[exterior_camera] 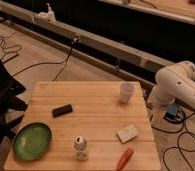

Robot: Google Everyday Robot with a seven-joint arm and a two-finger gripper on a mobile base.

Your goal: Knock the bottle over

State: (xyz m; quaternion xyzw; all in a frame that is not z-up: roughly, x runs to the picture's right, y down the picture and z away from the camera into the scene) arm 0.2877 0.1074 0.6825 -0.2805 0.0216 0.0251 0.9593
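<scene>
Bottle (81, 148) standing upright at bench (96, 107) 6 o'clock, awaiting push; arm (178, 85) hanging at 3 o'clock, jaws off bench edge, state cannot tell.

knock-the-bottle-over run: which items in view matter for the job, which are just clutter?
Job:
- bottle, upright near the front edge of the table
- robot arm, right of the table; its claw is beside the table's edge

Lying about:
- white cup
- black block
- green plate
- whitish block
- orange item
</scene>
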